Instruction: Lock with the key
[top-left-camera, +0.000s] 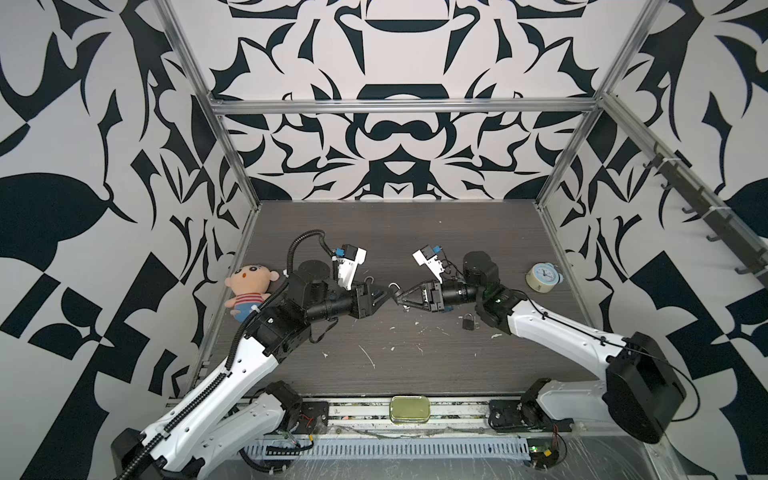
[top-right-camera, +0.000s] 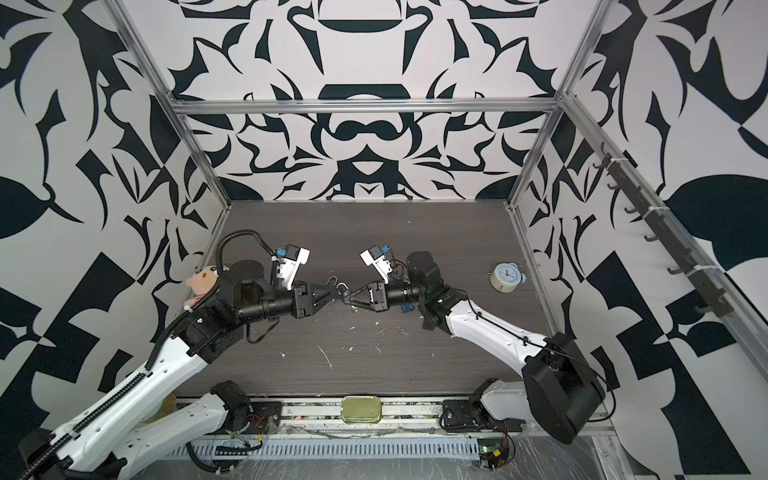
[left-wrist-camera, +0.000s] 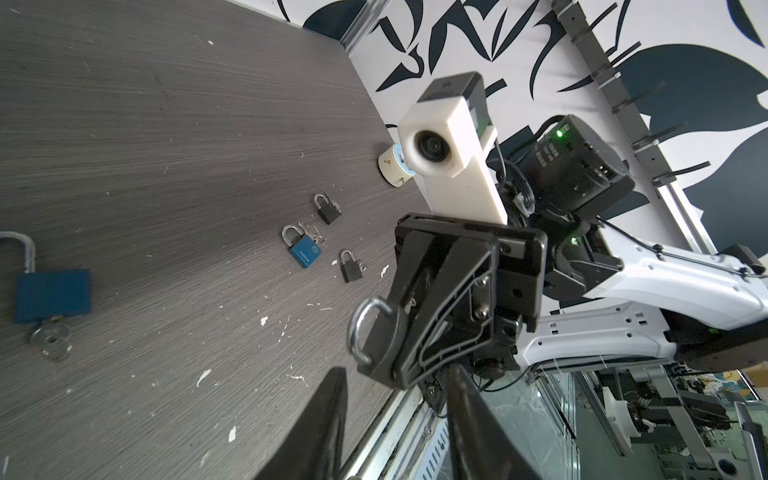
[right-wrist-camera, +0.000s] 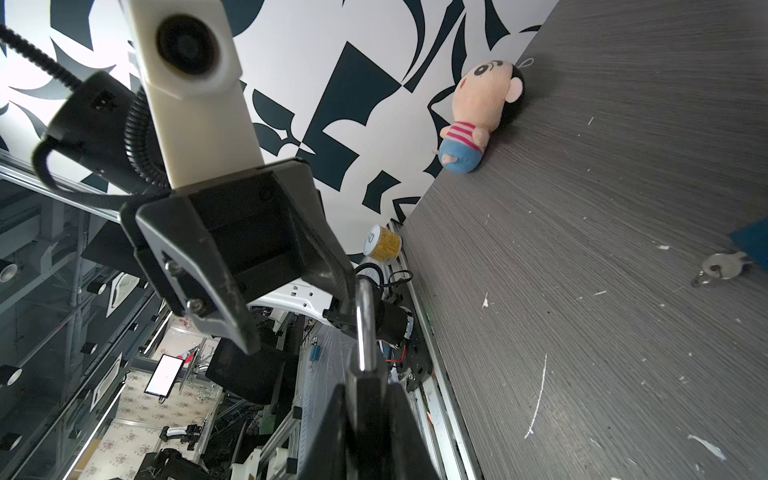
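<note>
Seemingly so the partly opened, empty left claw (top-left-camera: 383, 293) can work on it, the right claw (top-left-camera: 399, 296) clamps a padlock (right-wrist-camera: 362, 332) aloft between them.

Bright, even, diffuse light fills both top views, leaving only faint, soft shadows on the worktop (top-left-camera: 415, 232) under the arms. The wrist views stretch wide-angle toward their edges. In its own wrist view the left pincer (left-wrist-camera: 395, 376) looms dark and blurred against sharp worktop grain.
</note>
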